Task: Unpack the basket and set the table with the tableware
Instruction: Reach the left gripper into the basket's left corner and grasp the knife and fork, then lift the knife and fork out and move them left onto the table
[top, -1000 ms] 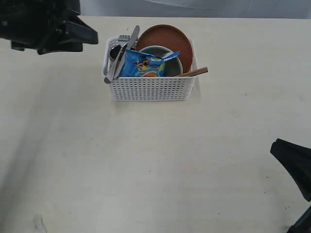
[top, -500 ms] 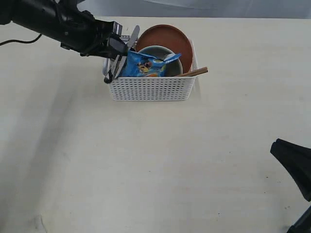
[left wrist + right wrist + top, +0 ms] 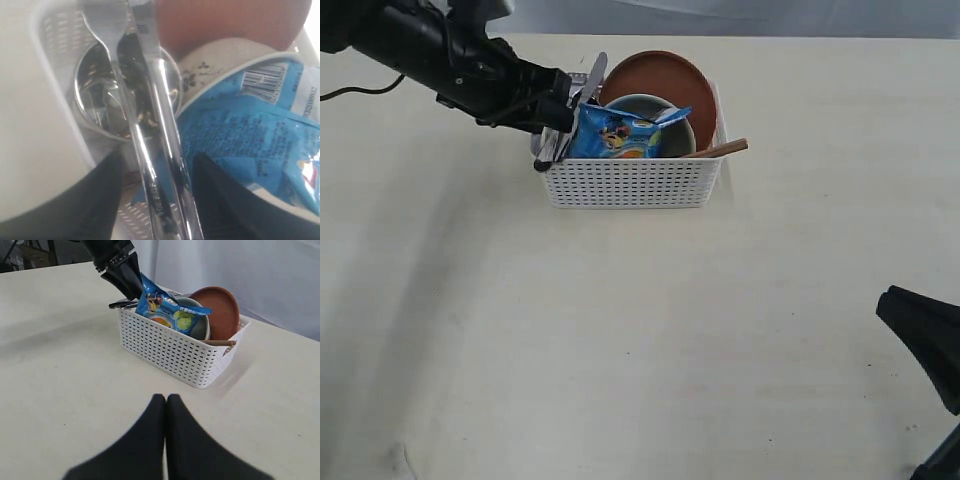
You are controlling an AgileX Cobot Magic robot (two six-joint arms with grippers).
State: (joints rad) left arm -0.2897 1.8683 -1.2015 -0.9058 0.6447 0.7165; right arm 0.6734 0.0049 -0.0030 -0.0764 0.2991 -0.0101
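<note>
The white basket [image 3: 630,182] stands at the back of the table [image 3: 620,330]. It holds a reddish-brown plate [image 3: 660,75], a pale bowl [image 3: 642,100], a steel cup [image 3: 97,95], a steel knife [image 3: 155,75] and fork [image 3: 102,30], and a wooden handle [image 3: 725,149]. My left gripper [image 3: 560,110] is at the basket's left end. It is open, and its fingers [image 3: 95,200] stand on either side of the knife and fork handles without touching them. My right gripper [image 3: 165,398] is shut and empty, well above the table at the front right.
A blue crisp bag [image 3: 620,135] leans in the basket in front of the bowl, right beside the cutlery. The left arm [image 3: 430,50] reaches in from the back left corner. Bare tabletop lies all round the basket.
The left arm has swung in from the far left corner to the basket. Its open gripper now straddles the knife and fork. The right gripper has not moved.
</note>
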